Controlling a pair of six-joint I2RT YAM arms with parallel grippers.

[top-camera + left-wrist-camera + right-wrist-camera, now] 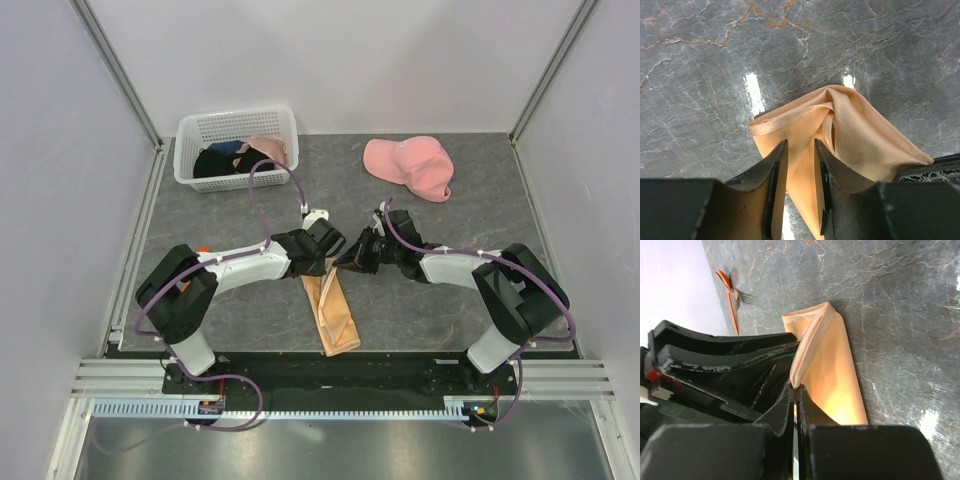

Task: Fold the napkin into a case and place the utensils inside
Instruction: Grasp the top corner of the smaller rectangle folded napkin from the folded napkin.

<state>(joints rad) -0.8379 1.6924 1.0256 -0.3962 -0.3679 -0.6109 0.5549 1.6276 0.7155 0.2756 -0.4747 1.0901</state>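
Plainly clamped shut on the napkin (832, 355) edge at the right gripper (795, 390); barely parted at the left gripper (800, 147), cloth showing in the gap. Cannot tell whether touching there.

Bright even overhead light, white glare on the table (700, 125), soft shadows, close foreground perhaps blurred.

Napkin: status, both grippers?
Right gripper shut on napkin edge. Left gripper slightly open, straddling it. Utensils outside, on table. Nothing blocking.
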